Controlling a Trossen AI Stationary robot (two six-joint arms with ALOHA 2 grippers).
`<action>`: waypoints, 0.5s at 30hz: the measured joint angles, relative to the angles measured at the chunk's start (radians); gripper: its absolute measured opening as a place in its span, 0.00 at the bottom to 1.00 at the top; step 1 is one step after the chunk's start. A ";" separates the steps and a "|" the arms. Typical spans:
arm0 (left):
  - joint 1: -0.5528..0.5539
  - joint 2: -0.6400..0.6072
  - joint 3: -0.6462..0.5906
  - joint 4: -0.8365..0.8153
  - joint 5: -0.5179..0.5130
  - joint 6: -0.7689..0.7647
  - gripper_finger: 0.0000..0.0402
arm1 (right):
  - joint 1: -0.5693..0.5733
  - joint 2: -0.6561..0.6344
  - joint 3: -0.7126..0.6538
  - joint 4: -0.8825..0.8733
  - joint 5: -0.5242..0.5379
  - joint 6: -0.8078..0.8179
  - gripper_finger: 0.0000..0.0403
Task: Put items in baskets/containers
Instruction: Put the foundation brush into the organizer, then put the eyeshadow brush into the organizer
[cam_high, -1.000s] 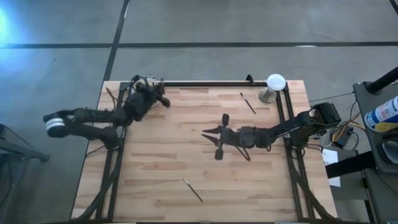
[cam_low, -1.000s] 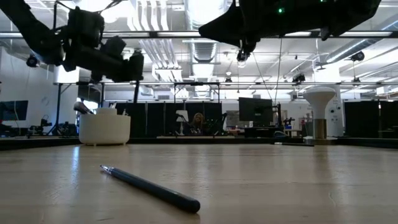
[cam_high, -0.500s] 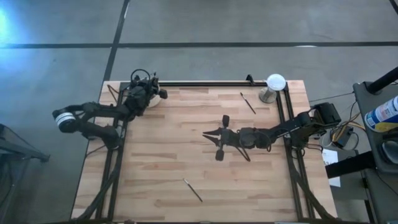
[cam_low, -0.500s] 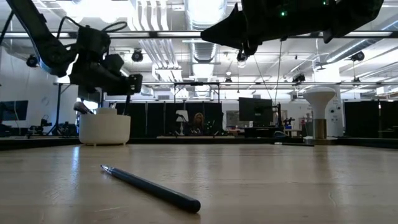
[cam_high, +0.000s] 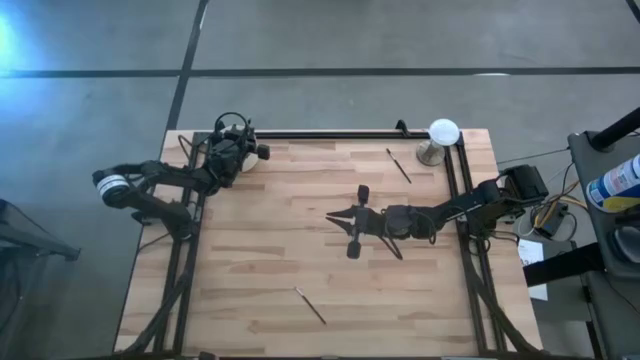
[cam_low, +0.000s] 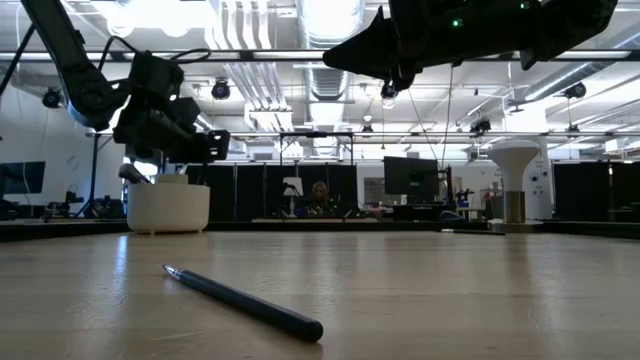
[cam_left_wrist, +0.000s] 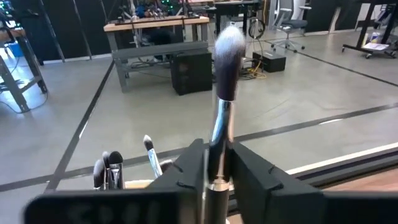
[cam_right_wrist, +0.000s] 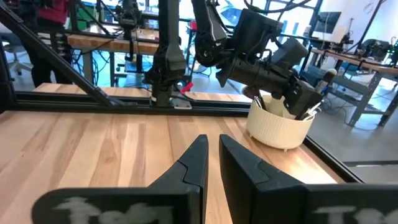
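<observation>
Left wrist view: left gripper (cam_left_wrist: 214, 163) pinching a brush (cam_left_wrist: 225, 87) above the cup (cam_low: 168, 207), keep it upright before letting go; right gripper (cam_right_wrist: 212, 162) near table centre, fingers almost pressed together, empty.

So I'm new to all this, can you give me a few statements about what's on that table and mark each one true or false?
1. The left claw has a brush between its fingers. True.
2. The cream cup is empty. False: brushes already stand in it.
3. The right claw hangs over the middle of the table. True.
4. Every brush is off the tabletop. False: a brush lies near the front edge and another near the white dome.
</observation>
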 joint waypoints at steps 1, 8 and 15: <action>0.000 -0.001 0.000 0.000 0.000 0.000 0.21 | 0.000 0.000 0.000 0.000 0.000 0.000 0.08; -0.001 -0.066 0.000 -0.071 0.001 0.006 0.36 | 0.000 0.000 0.000 -0.005 0.000 -0.003 0.08; -0.008 -0.203 -0.001 -0.221 0.013 0.007 0.35 | 0.000 -0.001 0.000 -0.040 0.001 -0.003 0.08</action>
